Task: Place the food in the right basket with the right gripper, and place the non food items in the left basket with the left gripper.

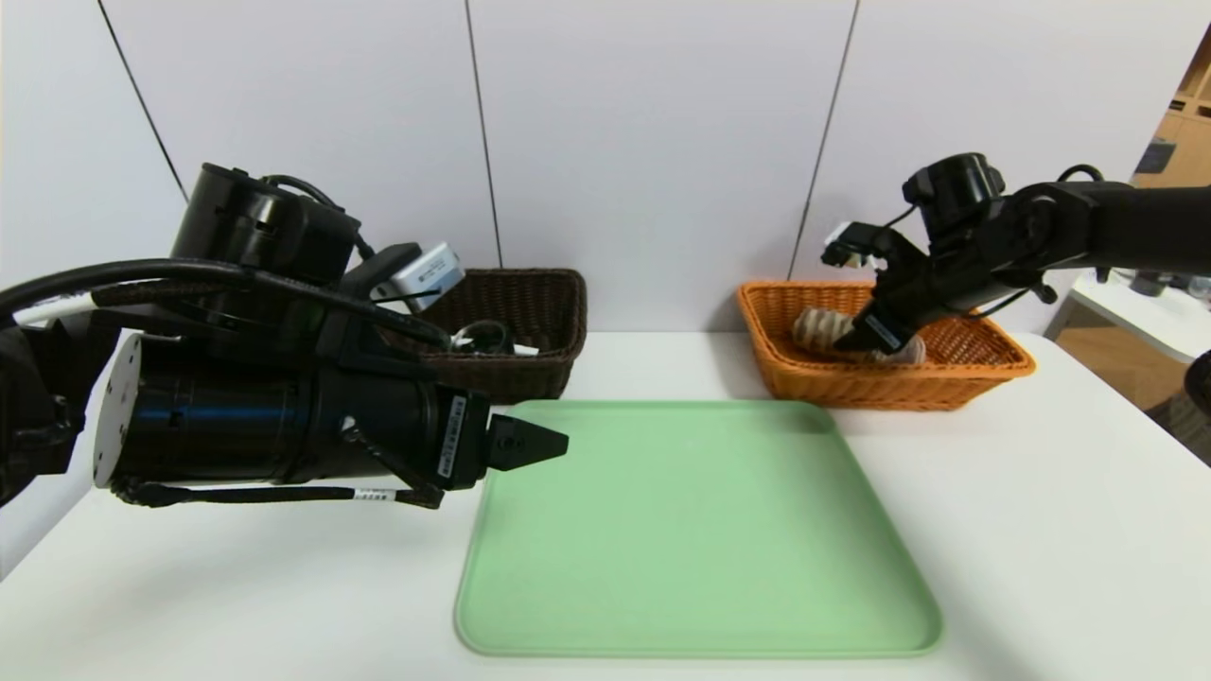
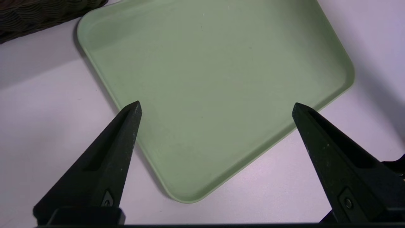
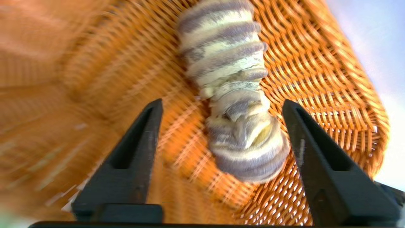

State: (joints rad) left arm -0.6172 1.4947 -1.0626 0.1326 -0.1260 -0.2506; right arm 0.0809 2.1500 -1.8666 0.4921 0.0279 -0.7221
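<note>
Hovering nearest, the left gripper (image 2: 216, 107) is gaping empty over the green tray (image 1: 695, 530). Farther off, the right gripper (image 3: 221, 106) is spreading wide, gripping nothing, around the food (image 3: 232, 95) lying in the right basket (image 1: 984, 364).

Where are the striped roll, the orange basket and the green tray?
striped roll (image 3: 227, 95), right wrist view, middle of its ridged body
orange basket (image 1: 989, 364), head view, front right rim
green tray (image 1: 695, 530), head view, bare centre

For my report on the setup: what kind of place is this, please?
Probably an office or lab room set up for robot tests. A plain white table stands against white wall panels, holding only a green tray and two wicker baskets; wooden shelving shows at the far right.
</note>
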